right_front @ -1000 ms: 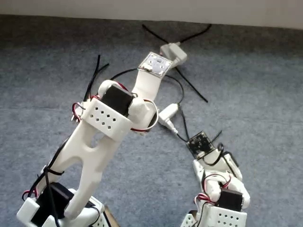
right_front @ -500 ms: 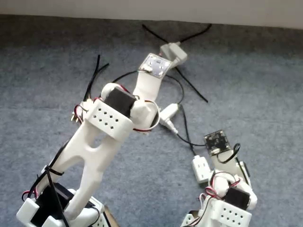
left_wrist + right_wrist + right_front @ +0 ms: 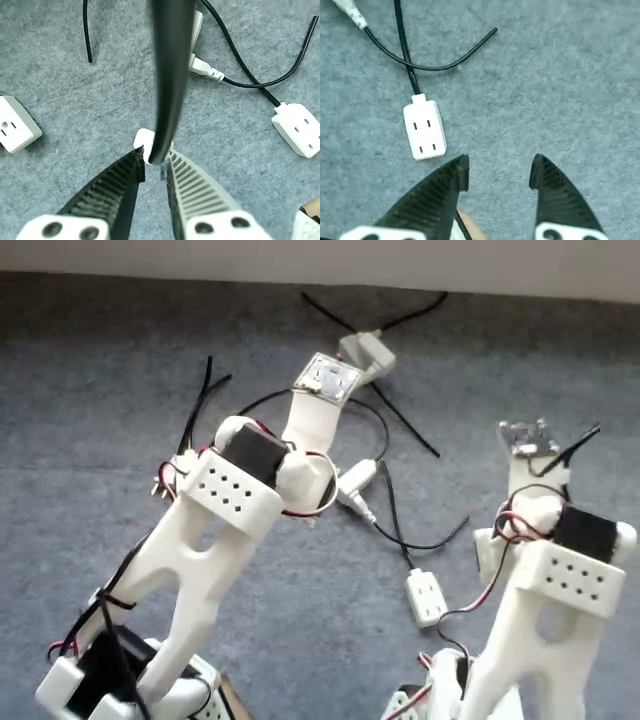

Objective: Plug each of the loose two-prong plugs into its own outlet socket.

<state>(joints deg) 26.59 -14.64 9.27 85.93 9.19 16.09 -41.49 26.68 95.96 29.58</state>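
My left gripper (image 3: 152, 161) is shut on a small white two-prong plug (image 3: 145, 142), whose thick black cord (image 3: 170, 75) rises toward the camera. It hangs over bare carpet between a single white outlet (image 3: 15, 125) and a white socket block (image 3: 299, 128). My right gripper (image 3: 497, 172) stands open above the carpet, with nothing between its fingers. The same socket block (image 3: 425, 131) lies just beside it, slots facing up. In the high view that block (image 3: 425, 598) lies between the two arms, and the single outlet (image 3: 368, 348) is at the left, beside the left arm.
A white connector with its plug (image 3: 357, 485) lies mid-carpet, its black cord (image 3: 395, 530) running to the socket block. Loose black cords (image 3: 200, 400) lie at the back left and cross near the white pieces at the back. Grey carpet (image 3: 560, 360) covers the floor.
The right arm has lifted off the socket block and swung up and to the right, leaving the block lying on the carpet. The left arm has barely moved.
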